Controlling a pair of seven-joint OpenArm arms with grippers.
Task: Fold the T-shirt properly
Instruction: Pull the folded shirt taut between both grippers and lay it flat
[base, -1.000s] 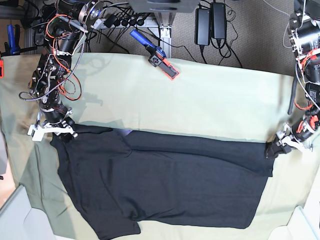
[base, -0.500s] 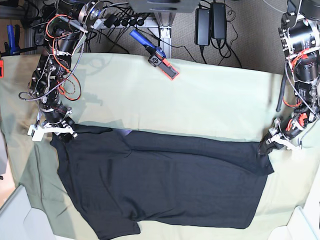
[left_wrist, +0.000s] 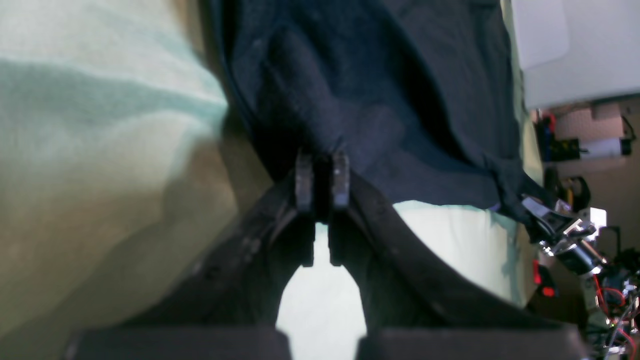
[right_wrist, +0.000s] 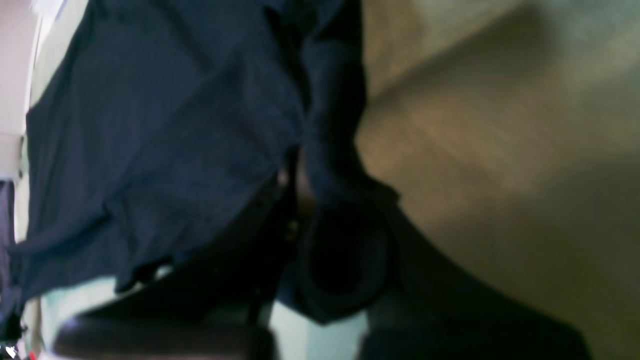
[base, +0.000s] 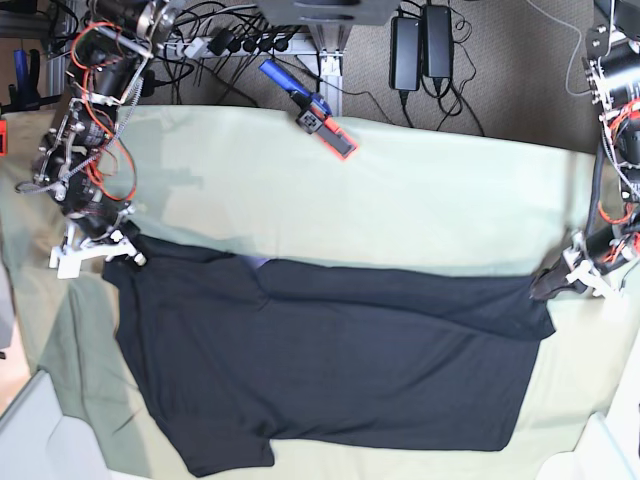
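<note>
In the base view, the black T-shirt (base: 330, 360) is lying across the pale cloth on the table (base: 400, 170), its far edge running between the two arms and its near part reaching toward the bottom of the view. The left pincer (base: 548, 285) is gripping one far corner and the right pincer (base: 130, 258) is pinching the other. The step in hand seems to be squaring and tensioning that edge before a fold. The next move probably calls for pulling both corners outward to smooth the edge and then letting go; uneven travel could leave the edge skewed. The outer side of the left arm is running out of view, and the right fingertips are blending into the dark fabric.

In the left wrist view, the pincer is closing on a bunched ridge of black fabric, with pale cloth showing on either side. The exact line where tips meet shirt is hard to make out, dark on dark.

In the right wrist view, a thick roll of shirt is bulging up between the fingers and hiding their tips. Blur is softening everything near them, so how many layers are being caught is impossible to tell. The print is not showing in any view.
</note>
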